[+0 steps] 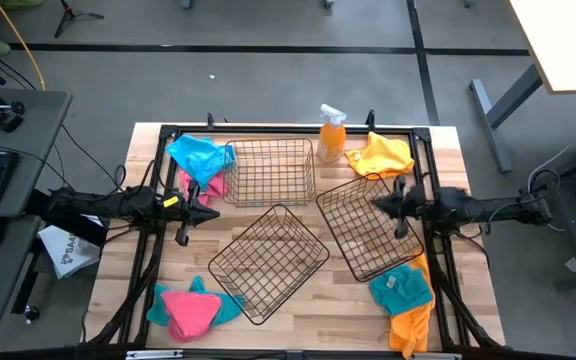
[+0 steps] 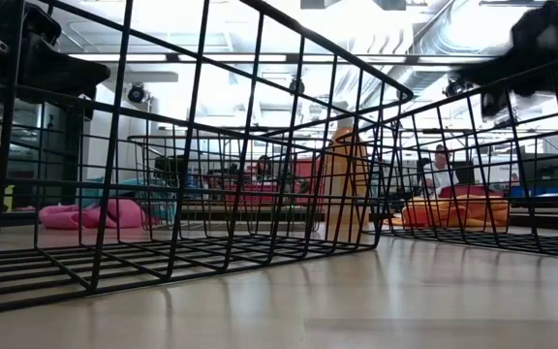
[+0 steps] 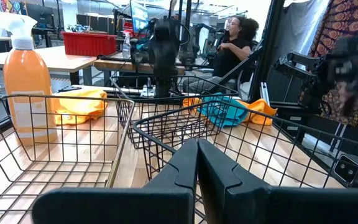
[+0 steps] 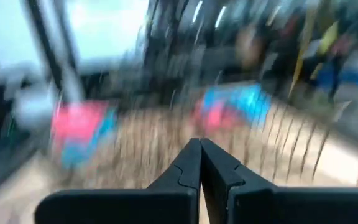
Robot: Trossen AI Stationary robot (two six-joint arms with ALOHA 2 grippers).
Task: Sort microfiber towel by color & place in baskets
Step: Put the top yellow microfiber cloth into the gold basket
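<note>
We see both grippers, left (image 1: 208, 213) and right (image 1: 380, 205), closed and empty. All towels (image 1: 200, 160) lie outside the 3 baskets (image 1: 268, 262). We risk snagging basket wire, since the right gripper hovers right over 1 basket's rim.

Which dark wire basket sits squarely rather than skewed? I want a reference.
The dark wire basket beside the orange spray bottle; the other two lie turned at angles.
</note>
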